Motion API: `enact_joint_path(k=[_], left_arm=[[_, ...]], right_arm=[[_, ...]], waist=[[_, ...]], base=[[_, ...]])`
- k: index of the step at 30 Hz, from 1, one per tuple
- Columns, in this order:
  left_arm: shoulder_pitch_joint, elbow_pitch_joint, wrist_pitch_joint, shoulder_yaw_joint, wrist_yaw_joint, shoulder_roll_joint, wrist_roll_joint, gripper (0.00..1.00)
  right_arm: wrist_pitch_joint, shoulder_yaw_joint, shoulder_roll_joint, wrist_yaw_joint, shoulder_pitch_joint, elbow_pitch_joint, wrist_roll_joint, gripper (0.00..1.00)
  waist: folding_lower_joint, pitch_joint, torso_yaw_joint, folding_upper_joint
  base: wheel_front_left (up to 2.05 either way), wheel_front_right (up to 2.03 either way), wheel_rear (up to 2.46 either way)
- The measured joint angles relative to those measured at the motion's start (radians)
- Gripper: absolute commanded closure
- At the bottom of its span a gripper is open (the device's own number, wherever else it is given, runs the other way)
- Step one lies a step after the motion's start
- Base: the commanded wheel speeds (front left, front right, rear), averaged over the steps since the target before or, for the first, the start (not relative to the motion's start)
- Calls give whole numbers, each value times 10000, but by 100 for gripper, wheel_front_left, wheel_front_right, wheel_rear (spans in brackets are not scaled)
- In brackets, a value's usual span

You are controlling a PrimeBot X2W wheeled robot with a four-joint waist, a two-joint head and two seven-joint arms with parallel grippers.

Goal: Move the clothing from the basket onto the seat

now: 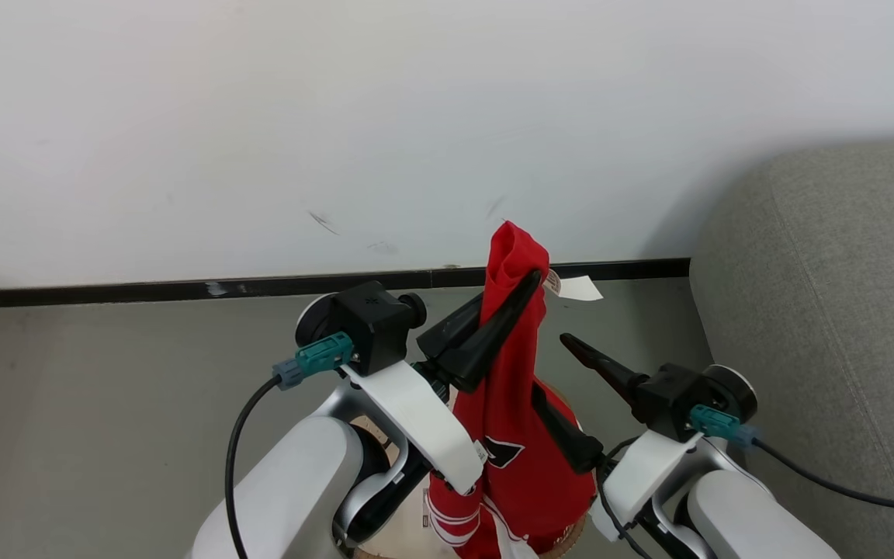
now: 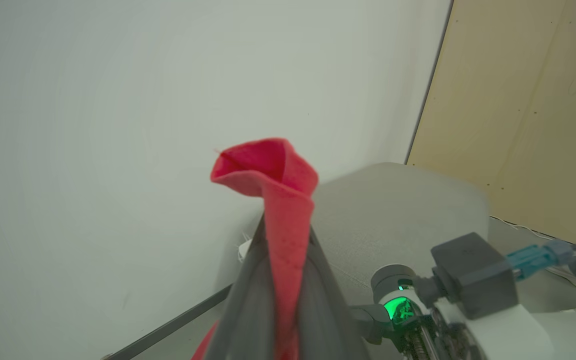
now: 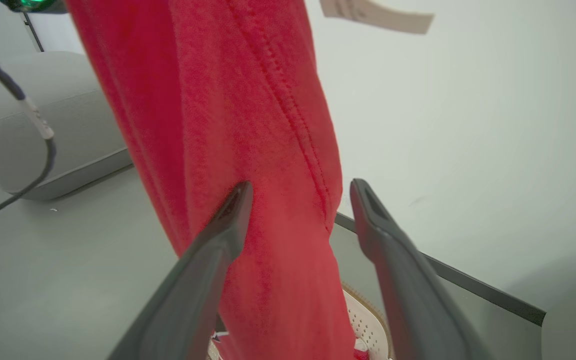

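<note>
No word, brand or number can be read anywhere. A white label [image 1: 580,289] sticks out from the top of the red garment [image 1: 521,365], at its upper right edge. The end next to the cloth bears small reddish print, too fine to make out. In the right wrist view the same label [image 3: 375,15] shows faint grey lines of print, blurred beyond reading. Lower on the garment's front sits a black emblem [image 1: 503,452] with white edging, a shape without legible letters.
</note>
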Motion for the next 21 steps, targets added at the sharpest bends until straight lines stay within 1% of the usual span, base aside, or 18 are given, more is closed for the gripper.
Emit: enact_joint_path(k=[8, 17, 21], left_arm=[[-1, -357, 259, -529, -2, 29, -435, 100], [-2, -744, 610, -635, -2, 46, -1020, 100], [-14, -727, 757, -591, -2, 48, -1009, 100]], right_arm=[[0, 721, 178, 0, -198, 86, 196, 0], [0, 1363, 171, 0, -321, 130, 460, 0], [0, 1758, 84, 0, -441, 119, 474, 0]], waist=[[1, -151, 56, 0], [0, -120, 170, 0], [0, -20, 211, 0]], base=[[0, 0, 0], [0, 0, 0], [0, 0, 0]])
